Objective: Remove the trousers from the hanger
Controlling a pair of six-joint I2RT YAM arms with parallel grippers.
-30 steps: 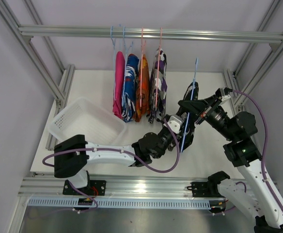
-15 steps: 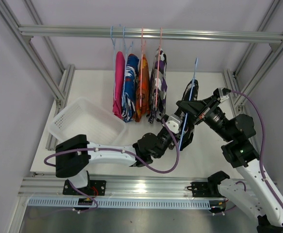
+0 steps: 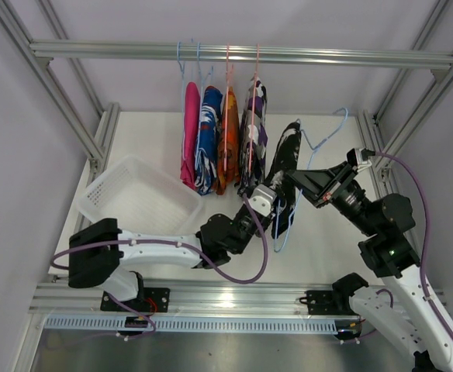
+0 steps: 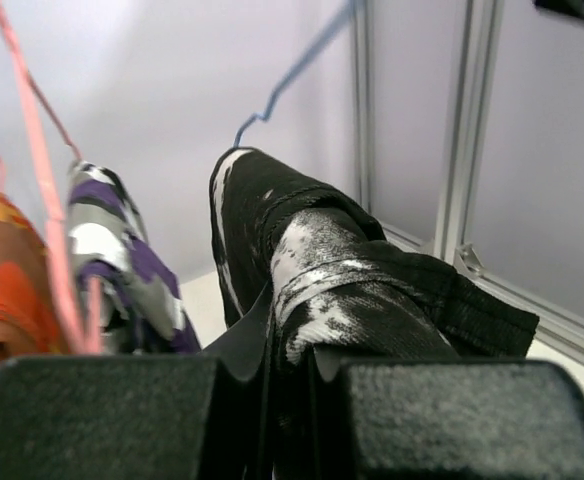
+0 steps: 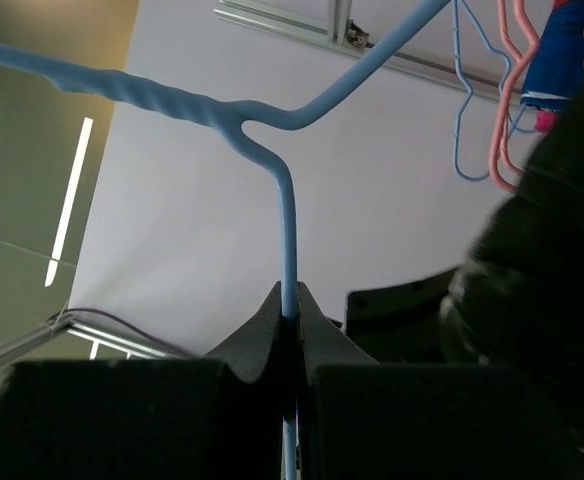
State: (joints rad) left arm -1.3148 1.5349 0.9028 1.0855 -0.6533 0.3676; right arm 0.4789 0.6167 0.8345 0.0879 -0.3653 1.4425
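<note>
Both claws are clamped, left gripper (image 4: 290, 352) on the black speckled trousers (image 4: 372, 290), right gripper (image 5: 289, 312) on the blue hanger (image 5: 286, 220) (it's tilted way over).

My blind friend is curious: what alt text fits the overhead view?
The left claw grips black speckled trousers draped on a blue hanger, whose wire the right claw pinches. Four more garments hang behind.

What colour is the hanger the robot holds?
Light blue wire hanger, clearest in the right wrist view.

black trousers (image 4: 372, 290): gripped part hidden behind left end effector (image 4: 290, 360).
blue hanger (image 5: 285, 220): wire at grip hidden inside right end effector (image 5: 289, 300).
</note>
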